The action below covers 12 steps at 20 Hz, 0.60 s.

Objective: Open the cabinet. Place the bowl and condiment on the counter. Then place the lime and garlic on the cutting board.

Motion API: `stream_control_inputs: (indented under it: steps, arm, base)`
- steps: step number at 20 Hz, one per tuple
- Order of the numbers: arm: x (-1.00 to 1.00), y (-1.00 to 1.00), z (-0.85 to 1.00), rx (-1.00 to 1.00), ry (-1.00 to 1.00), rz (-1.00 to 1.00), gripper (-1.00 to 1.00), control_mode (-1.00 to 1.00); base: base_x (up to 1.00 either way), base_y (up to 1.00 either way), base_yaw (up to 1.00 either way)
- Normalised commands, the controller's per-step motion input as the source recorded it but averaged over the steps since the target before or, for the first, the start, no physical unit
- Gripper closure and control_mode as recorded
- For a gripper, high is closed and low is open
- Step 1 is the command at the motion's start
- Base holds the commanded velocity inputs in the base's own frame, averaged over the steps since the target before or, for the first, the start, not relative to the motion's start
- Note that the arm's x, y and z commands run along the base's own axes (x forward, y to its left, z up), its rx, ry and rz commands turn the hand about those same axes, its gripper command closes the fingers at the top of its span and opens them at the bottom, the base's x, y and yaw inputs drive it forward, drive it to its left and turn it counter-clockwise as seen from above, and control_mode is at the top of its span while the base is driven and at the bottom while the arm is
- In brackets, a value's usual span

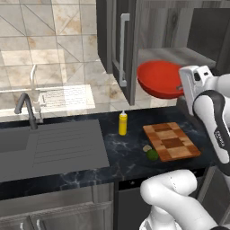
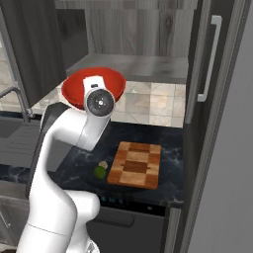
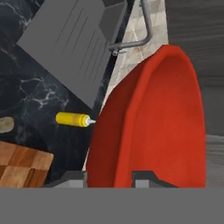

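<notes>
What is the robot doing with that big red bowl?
The robot's gripper is pinching the rim of the red bowl and holding it up in the air in front of the open cabinet. The yellow condiment bottle stands on the black counter. The lime and garlic sit on the counter beside the cutting board, not on it yet.

Raised arm, tool (image 3: 110, 177) clamped on something.
</notes>
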Motion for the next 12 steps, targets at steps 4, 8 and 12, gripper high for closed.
stream_control_inputs:
  steps: [4, 8, 12]
  arm:
    - [0.0, 0.05, -0.2, 0.0, 0.05, 0.16, 1.0, -1.0]
    - [0.0, 0.05, -0.19, 0.0, 0.06, 0.16, 1.0, -1.0]
    - [0.0, 0.07, -0.17, 0.0, 0.07, 0.16, 1.0, -1.0]
  base:
    - [0.0, 0.0, 0.0]
    - [0.0, 0.0, 0.0]
    - [0.0, 0.0, 0.0]
